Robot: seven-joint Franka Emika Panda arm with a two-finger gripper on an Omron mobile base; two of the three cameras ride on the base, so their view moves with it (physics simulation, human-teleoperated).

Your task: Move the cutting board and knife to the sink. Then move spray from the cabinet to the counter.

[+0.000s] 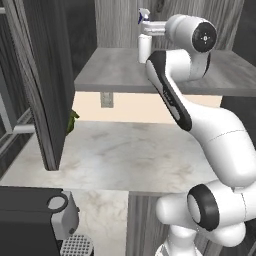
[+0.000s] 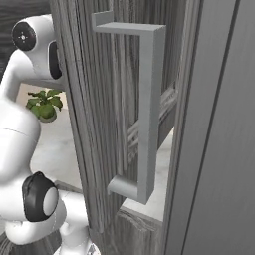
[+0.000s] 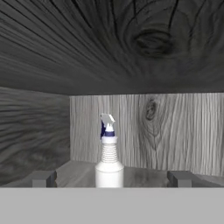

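Note:
The spray [image 3: 108, 162], a small white bottle with a blue-and-white trigger, stands upright on the grey shelf [image 3: 144, 176] of the dark wood-grain cabinet [image 3: 166, 127]. My gripper [image 3: 111, 179] is open, level with the bottle, which stands a little ahead and centred between the two fingertips [image 3: 41, 178]. From the left base view the spray [image 1: 144, 42] is at the back of the cabinet shelf [image 1: 110, 70], with my hand reaching in right beside it. The pale marbled counter [image 1: 125, 155] lies below the shelf. Cutting board, knife and sink are out of view.
An open dark cabinet door [image 1: 45, 85] hangs at the left over the counter; another door with a grey bar handle [image 2: 149, 109] is close on the right. A potted plant [image 2: 45, 104] and a wall outlet [image 1: 106, 99] sit at the backsplash. A dark appliance [image 1: 30, 220] stands low left.

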